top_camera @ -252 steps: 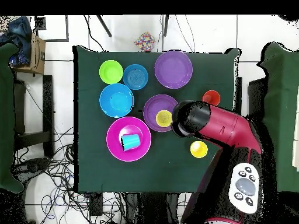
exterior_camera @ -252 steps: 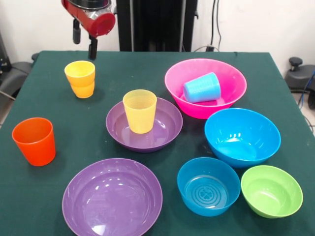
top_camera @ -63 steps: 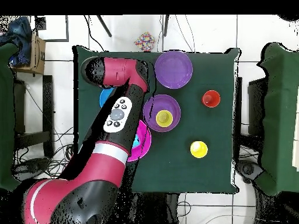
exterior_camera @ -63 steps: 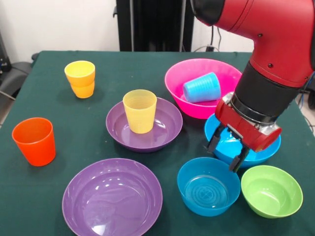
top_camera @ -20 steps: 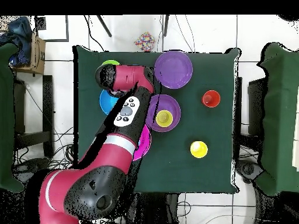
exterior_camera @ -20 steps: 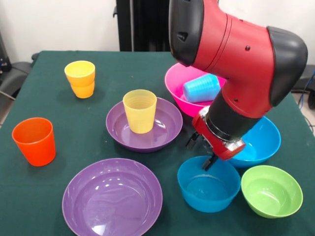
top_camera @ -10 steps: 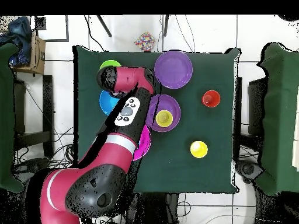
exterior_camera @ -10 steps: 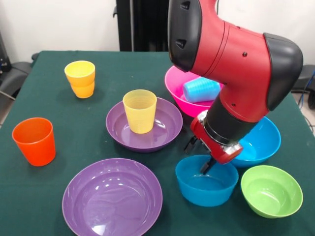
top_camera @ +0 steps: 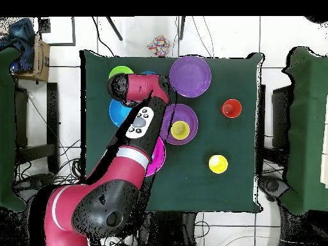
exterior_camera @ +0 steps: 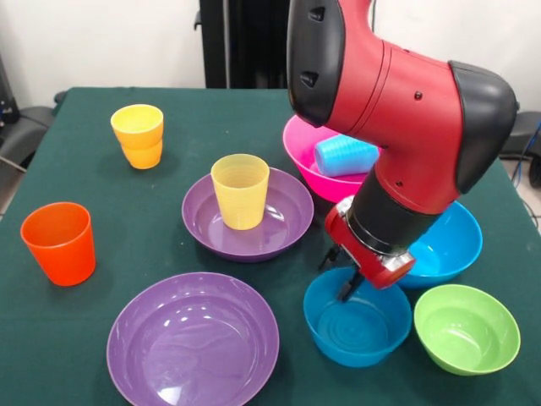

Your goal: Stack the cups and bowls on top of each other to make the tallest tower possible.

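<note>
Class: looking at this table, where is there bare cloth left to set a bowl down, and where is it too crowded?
Free: the cloth between the orange cup and the stacked amber cups, and the strip behind the pink bowl. Crowded: around the gripper, where the small blue bowl, green bowl and big blue bowl nearly touch.
</note>
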